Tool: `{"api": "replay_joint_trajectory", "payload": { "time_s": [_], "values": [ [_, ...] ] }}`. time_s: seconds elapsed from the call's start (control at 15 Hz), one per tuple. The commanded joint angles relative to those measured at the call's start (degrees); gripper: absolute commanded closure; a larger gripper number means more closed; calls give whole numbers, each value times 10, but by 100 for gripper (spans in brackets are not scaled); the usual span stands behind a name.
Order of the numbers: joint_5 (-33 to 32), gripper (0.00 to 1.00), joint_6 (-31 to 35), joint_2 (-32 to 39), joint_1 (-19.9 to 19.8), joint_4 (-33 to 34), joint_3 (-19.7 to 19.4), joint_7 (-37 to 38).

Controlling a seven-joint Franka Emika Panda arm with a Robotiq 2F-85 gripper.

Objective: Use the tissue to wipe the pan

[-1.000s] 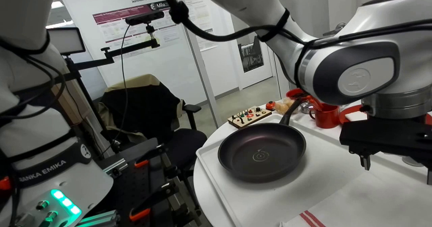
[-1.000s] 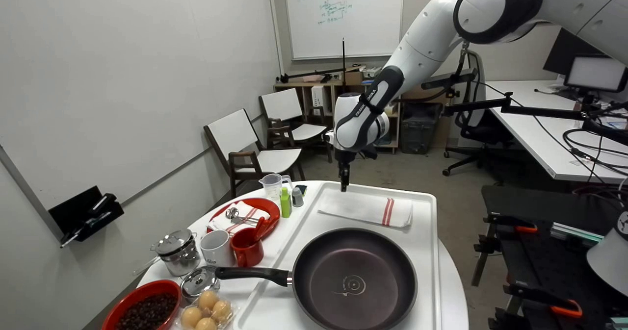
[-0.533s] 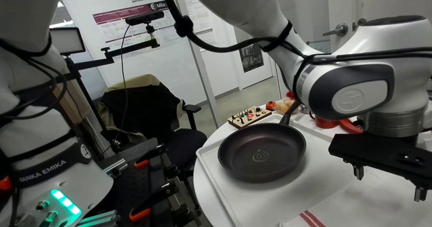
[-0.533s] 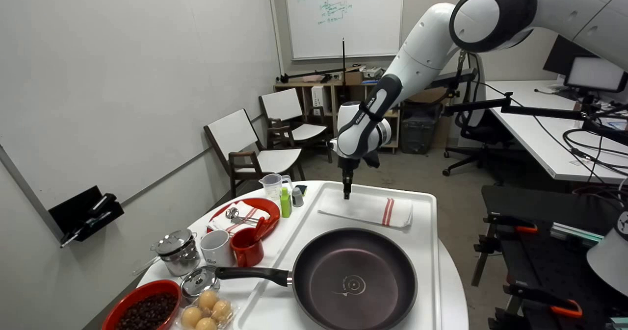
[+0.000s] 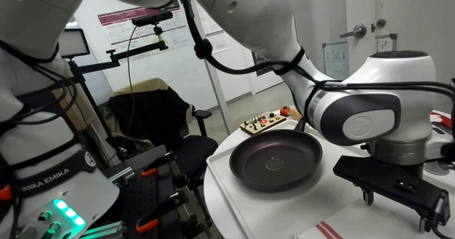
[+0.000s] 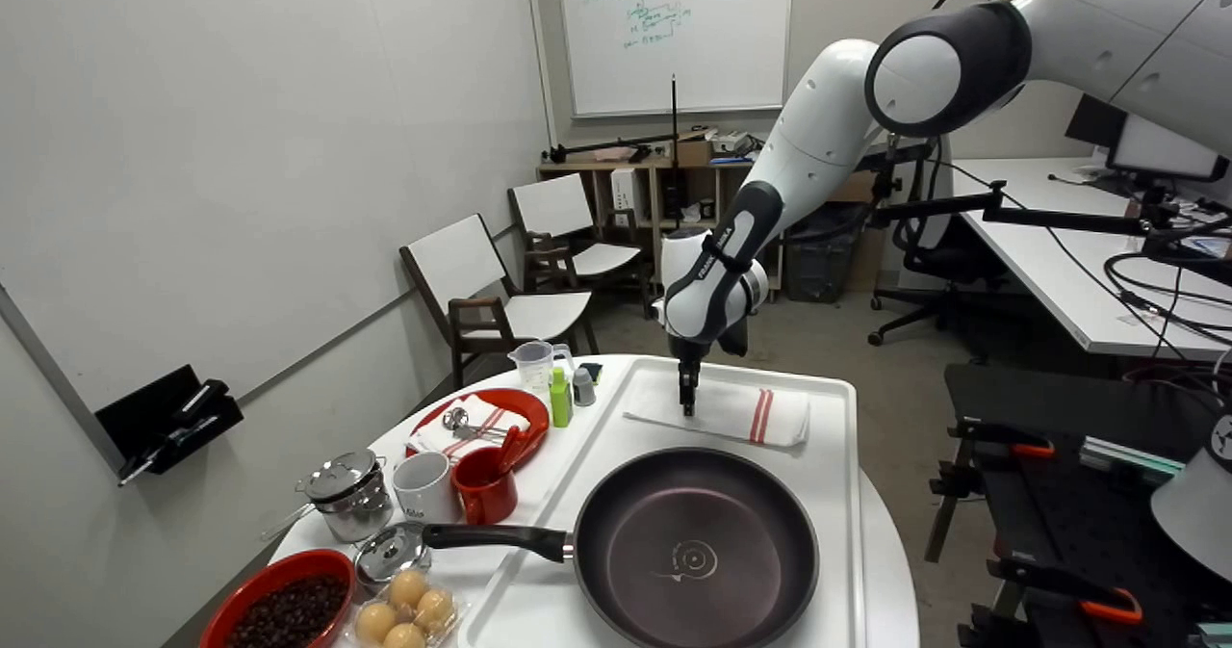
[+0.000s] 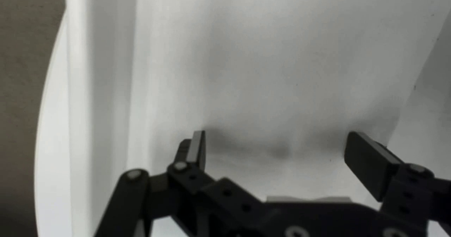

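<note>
The black pan sits on the white tray in both exterior views, with its handle over the tray's edge. No crumpled tissue shows in any view. A flat white cloth with red stripes lies on the tray beyond the pan; it also shows in an exterior view and fills much of the wrist view. My gripper points down just over the cloth, fingers wide apart. In the wrist view my gripper has only white surface between its fingers. Whether the tips touch the cloth I cannot tell.
Beside the tray stand a red plate, a red mug, a white mug, a green bottle, eggs and a red bowl. A wooden board with knobs lies near the pan. The tray's raised rim is left in the wrist view.
My arm has come down, and the open gripper has moved lower, from above the tray's far end to just over the striped cloth, slightly nearer the pan. The pan and cloth have not moved.
</note>
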Motion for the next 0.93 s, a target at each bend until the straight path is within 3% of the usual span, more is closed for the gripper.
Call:
{"api": "replay_joint_trajectory", "payload": {
  "time_s": [0.0, 0.27, 0.33, 0.4, 0.87],
  "values": [
    [-12, 0, -27, 39, 25, 53, -21, 47],
    [-11, 0, -37, 48, 28, 71, -27, 67],
    [-10, 25, -40, 48, 26, 75, -26, 67],
    [-10, 26, -41, 49, 26, 78, -26, 68],
    [-10, 79, -32, 38, 20, 75, -23, 63]
  ]
}}
